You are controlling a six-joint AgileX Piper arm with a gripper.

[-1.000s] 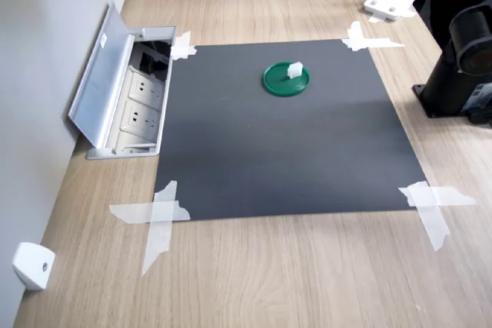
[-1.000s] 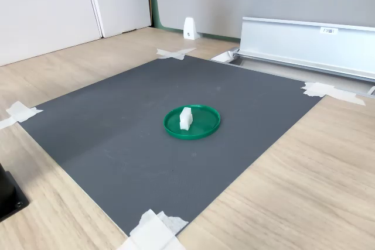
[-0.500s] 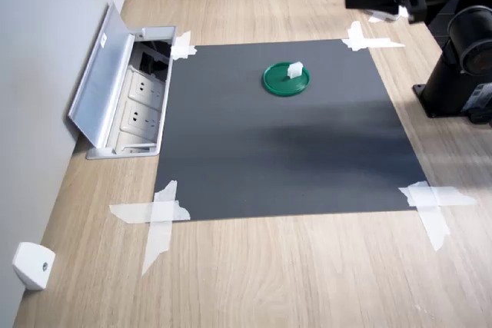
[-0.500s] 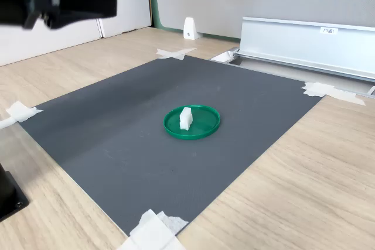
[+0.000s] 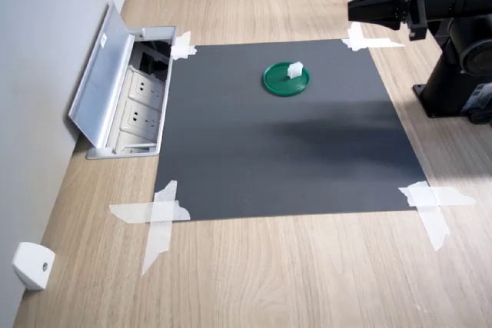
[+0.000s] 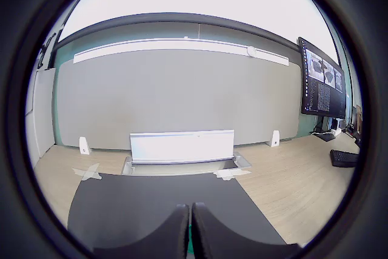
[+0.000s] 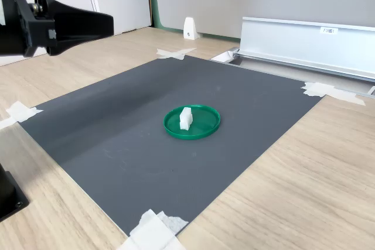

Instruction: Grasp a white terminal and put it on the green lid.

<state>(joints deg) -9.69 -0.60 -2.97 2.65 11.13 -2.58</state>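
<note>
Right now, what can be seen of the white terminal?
The white terminal is a tiny white, slightly translucent plastic block, far smaller than the green lid it stands on. In both exterior views it sits inside the lid's raised rim, off centre. Nothing else touches it: the gripper hangs in the air well away from it, its fingers closed together and holding nothing.
</note>
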